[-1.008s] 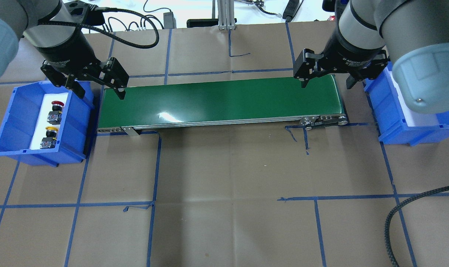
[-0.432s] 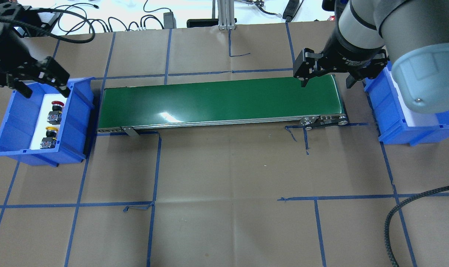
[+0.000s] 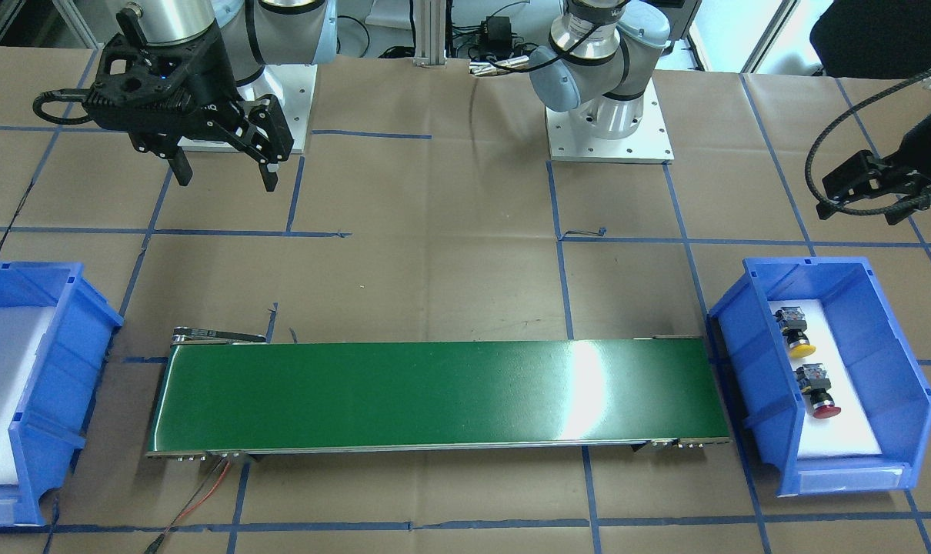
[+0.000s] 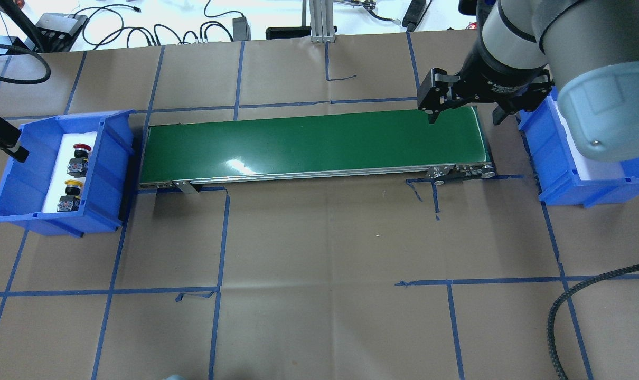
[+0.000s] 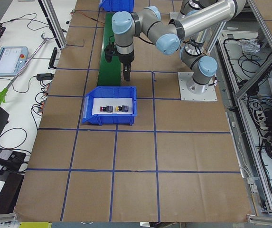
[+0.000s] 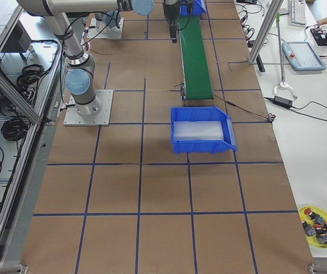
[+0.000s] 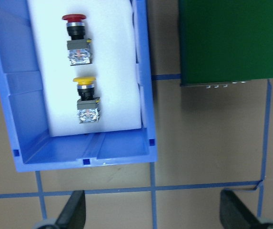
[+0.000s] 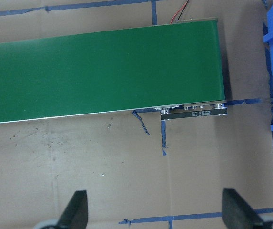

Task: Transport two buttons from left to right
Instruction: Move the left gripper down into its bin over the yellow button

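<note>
The red button (image 4: 81, 149) and the yellow button (image 4: 72, 186) lie on white foam in the left blue bin (image 4: 111, 158). They also show in the left wrist view, red (image 7: 77, 40) and yellow (image 7: 86, 98), and in the front view, red (image 3: 821, 398) and yellow (image 3: 796, 338). My left gripper (image 7: 155, 214) (image 3: 858, 209) is open and empty, high over the paper on the robot's side of that bin. One of its fingers (image 4: 8, 142) shows at the overhead view's left edge. My right gripper (image 4: 464, 112) is open and empty high over the paper on the robot's side of the green conveyor belt's right end.
The right blue bin (image 4: 562, 174) holds only white foam (image 6: 200, 132). The conveyor (image 3: 435, 404) lies between the two bins. Blue tape lines cross the brown paper. A black cable (image 4: 567, 301) curls at the near right.
My left gripper has swung left from over the conveyor's left end, across the left bin, almost out of the overhead view. The right arm and both buttons have not moved.
</note>
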Available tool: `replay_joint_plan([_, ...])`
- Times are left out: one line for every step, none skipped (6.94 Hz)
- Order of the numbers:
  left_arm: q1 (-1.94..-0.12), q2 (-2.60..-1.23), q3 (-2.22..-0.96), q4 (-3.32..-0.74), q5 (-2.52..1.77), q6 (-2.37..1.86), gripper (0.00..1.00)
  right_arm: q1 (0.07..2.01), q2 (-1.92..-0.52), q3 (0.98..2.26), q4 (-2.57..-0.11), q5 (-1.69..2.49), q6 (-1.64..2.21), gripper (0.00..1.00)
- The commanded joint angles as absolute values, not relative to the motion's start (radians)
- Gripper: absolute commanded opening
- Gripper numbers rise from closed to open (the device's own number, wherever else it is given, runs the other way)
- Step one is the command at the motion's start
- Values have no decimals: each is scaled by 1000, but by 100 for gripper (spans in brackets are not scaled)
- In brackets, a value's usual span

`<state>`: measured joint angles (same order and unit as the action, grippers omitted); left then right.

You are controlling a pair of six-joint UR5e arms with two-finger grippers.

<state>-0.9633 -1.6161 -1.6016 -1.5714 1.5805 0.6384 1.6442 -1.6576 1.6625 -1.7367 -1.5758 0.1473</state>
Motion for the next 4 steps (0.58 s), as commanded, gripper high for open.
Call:
replay_joint_plan([-920, -1624, -1676, -1443, 1582, 670, 99, 1643, -1658, 1663, -1736, -1575, 147, 100])
replay_joint_plan([-919, -1635, -1728, -1358, 1582, 670, 99, 1644, -1657, 1661, -1736, -1572, 149, 100])
replay_joint_plan([-919, -1649, -1768, -1298, 1580, 669, 99, 1644, -1658, 1663, -1733, -1574, 150, 100])
replay_joint_plan([-919, -1675, -1804, -1228, 1575, 669, 99, 1644, -1658, 1663, -1729, -1575, 149, 100])
